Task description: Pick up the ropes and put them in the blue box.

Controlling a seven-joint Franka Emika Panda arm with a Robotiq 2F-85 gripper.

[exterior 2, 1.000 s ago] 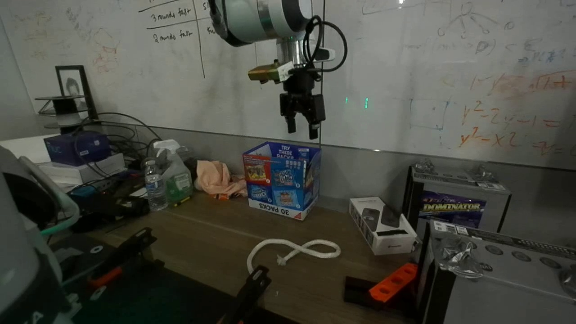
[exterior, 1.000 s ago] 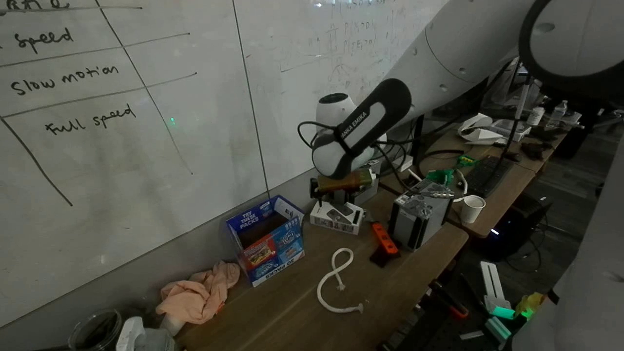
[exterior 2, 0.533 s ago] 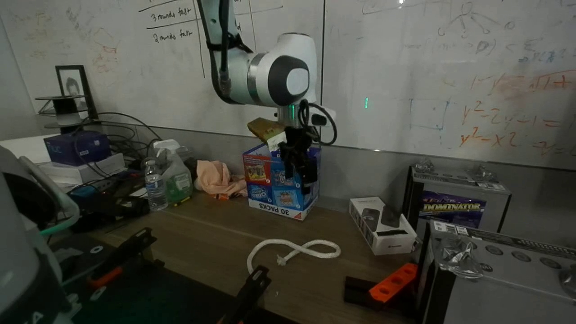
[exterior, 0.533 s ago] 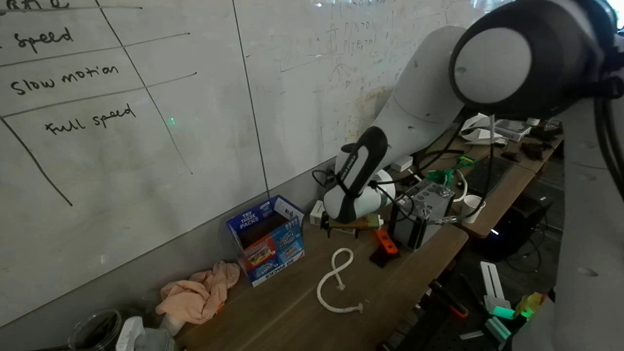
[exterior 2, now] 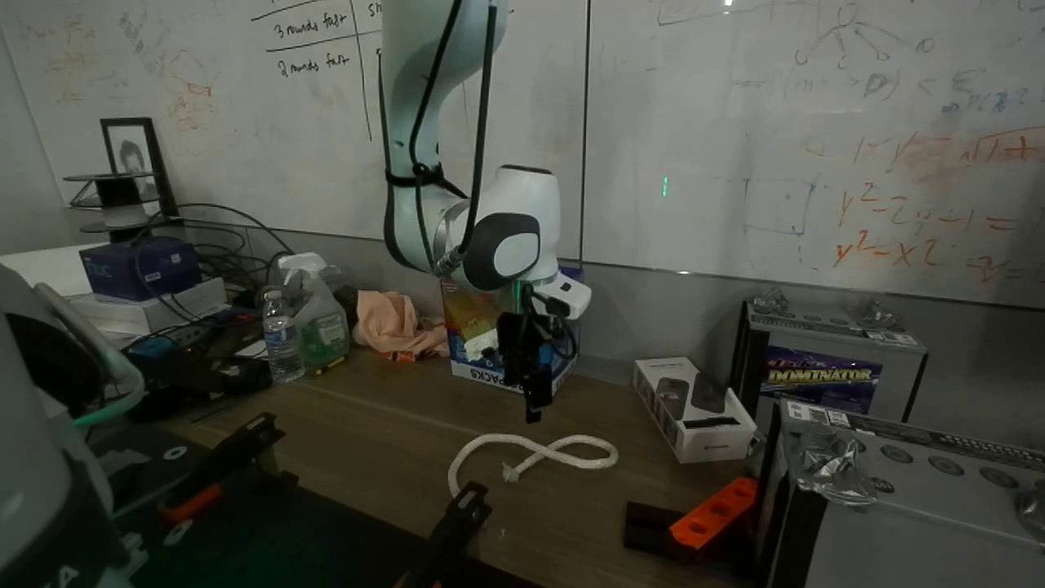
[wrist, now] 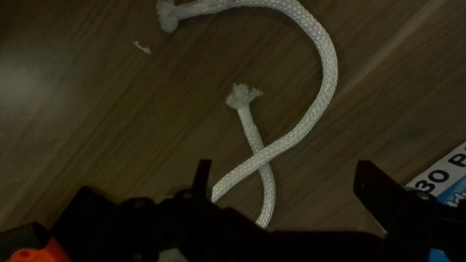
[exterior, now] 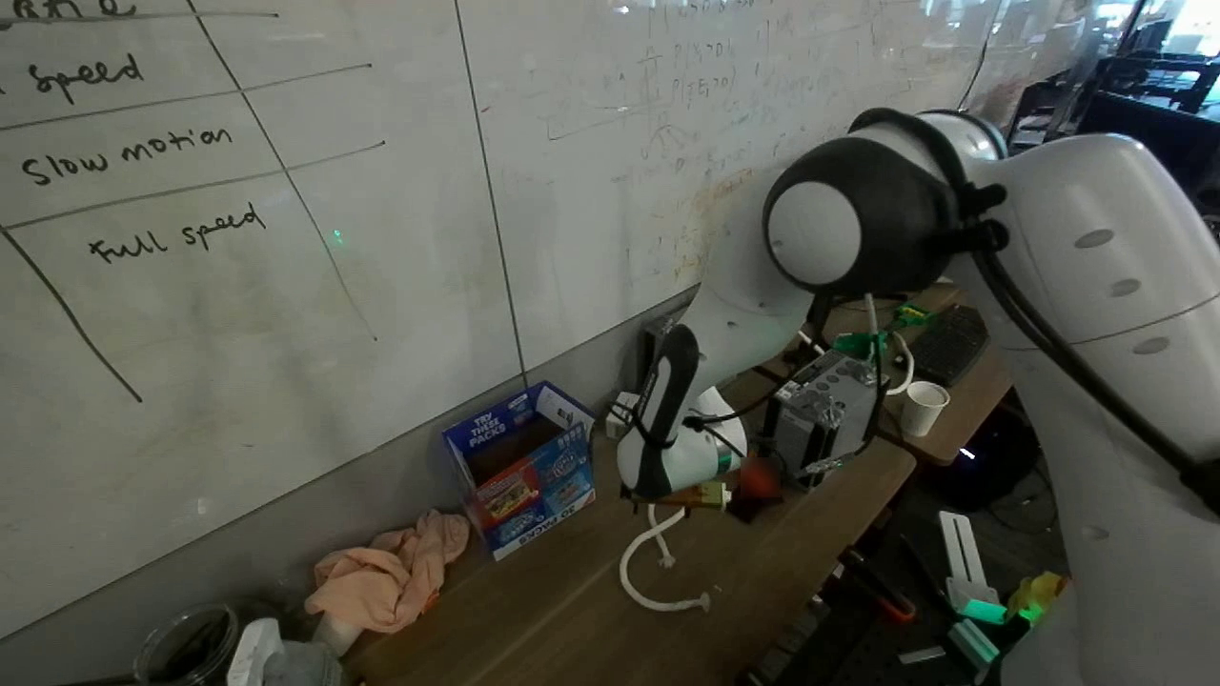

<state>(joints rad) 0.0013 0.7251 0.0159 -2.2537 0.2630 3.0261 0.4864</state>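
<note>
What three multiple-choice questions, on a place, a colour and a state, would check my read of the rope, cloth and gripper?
1. On the table, where is the rope relative to the blue box?
A. inside it
B. outside it
C. underneath it

2. What colour is the crumpled cloth?
A. peach
B. green
C. black

3. How does the gripper stand?
A. shut on the rope
B. shut on nothing
C. open

1 B: both exterior views show them apart.
2 A: both exterior views show peach fabric.
3 C: the wrist view shows fingers spread apart.
</note>
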